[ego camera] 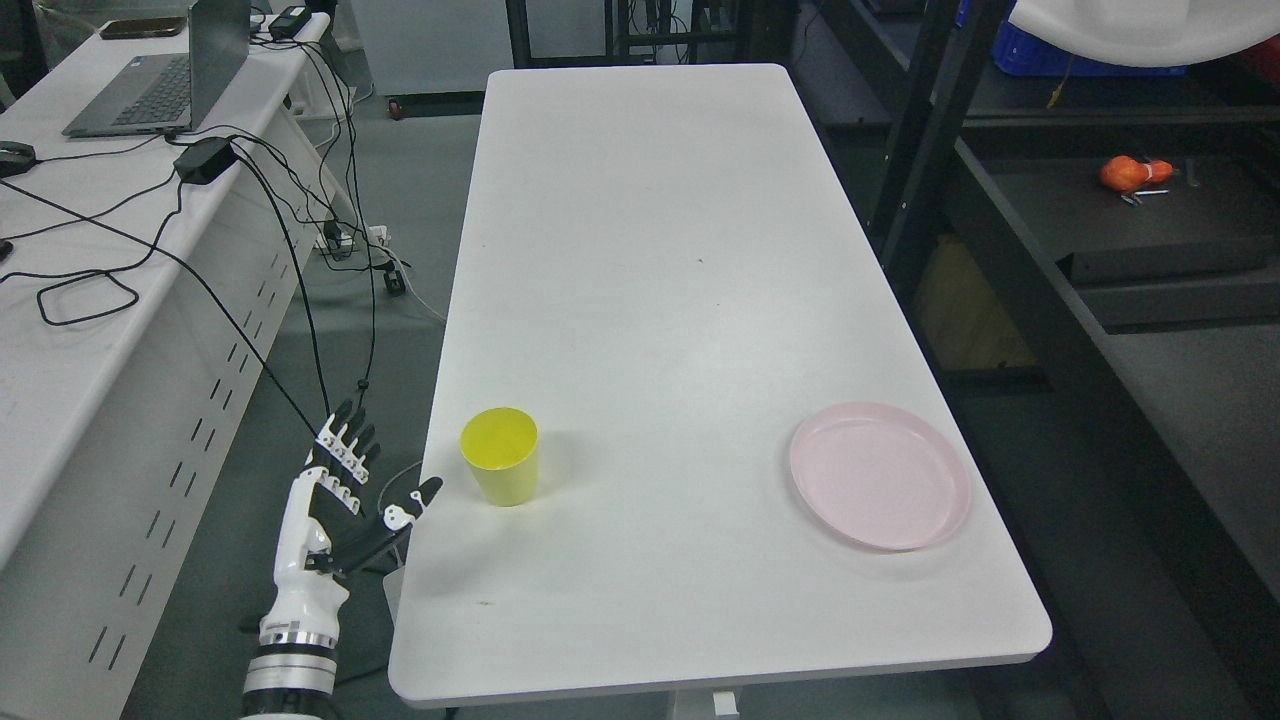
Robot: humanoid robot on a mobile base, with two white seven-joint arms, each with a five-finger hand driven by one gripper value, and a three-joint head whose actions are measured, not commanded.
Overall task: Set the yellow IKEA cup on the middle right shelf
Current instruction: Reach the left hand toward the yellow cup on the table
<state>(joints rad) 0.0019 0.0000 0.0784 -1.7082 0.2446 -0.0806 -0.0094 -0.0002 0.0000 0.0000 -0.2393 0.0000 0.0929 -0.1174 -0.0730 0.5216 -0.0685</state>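
At the far left a white desk (60, 330) carries an open grey laptop (165, 75), a dark phone (143, 27) behind it, a black power brick (205, 160) and loose black cables (90, 290) that trail over its edge toward the floor. Just right of it, at the lower left, the left hand (345, 500) rises beside the near left corner of the white tabletop (680, 250). Its fingers (345, 440) are spread wide and straight, the thumb angled toward the tabletop's edge, and they hold nothing. Near the thumb, apart from it, the yellow IKEA cup (500, 455) stands upright on the tabletop close to the left edge, its mouth open upward. Well apart to the right, a pink plate (880, 475) lies flat near the right edge. Right of the tabletop stands a black shelf rack (1000, 260); on one of its dark shelves, at the upper right, lies a small orange object (1132, 173).
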